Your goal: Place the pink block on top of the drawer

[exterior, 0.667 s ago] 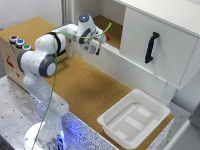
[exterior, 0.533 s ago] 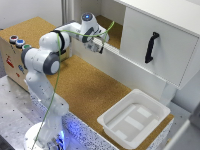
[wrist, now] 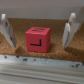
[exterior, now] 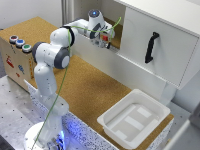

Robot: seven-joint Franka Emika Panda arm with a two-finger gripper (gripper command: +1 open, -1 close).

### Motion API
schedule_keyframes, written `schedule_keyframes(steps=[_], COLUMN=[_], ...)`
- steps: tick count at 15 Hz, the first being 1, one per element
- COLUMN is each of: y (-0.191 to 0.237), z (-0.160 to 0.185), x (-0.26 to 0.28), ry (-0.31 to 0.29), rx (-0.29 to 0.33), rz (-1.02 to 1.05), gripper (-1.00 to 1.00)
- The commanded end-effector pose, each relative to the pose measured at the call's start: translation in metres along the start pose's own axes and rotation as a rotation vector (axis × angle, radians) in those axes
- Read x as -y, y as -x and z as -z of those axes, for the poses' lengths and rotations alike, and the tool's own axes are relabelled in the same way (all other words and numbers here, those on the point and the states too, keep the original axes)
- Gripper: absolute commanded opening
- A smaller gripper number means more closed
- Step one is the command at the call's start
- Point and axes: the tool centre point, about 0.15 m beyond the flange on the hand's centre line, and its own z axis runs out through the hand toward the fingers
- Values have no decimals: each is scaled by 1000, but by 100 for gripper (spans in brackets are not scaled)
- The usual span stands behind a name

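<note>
One arm reaches from its base toward the drawer (exterior: 165,50), the white cabinet front with one black handle (exterior: 151,47). The gripper (exterior: 106,40) sits just beside the drawer's lower left corner, over a cork ledge there.

In the wrist view, going left to right: one finger, the block (wrist: 38,39), the other finger (wrist: 69,29). The fingers stand apart, one on each side of the block, and a gap shows on both sides; neither touches it. The block rests on a cork patch between them. It can be made out in the exterior view.

Progress, as a judgement: the block appears not yet grasped, close by the drawer. Whether this cork ledge counts as the drawer's top cannot be told from these views. Either way, grasping the block and placing it are still left.

Count: one arm, one block, one drawer, one handle, one white tray (exterior: 152,106) near the drawer's lower edge, three coloured buttons (exterior: 19,43) on one box well apart from the drawer.
</note>
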Motion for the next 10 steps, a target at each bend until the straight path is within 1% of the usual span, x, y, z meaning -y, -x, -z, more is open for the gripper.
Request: schedule_keyframes(steps=[1, 5, 8, 10], y=[-31, -25, -13, -5], z=[-22, -10, 3, 14], x=[11, 17, 19, 21], ry=[122, 138, 171, 217], rx=[38, 38, 46, 52], rz=[-21, -50, -76, -98], gripper=[-100, -100, -100, -100])
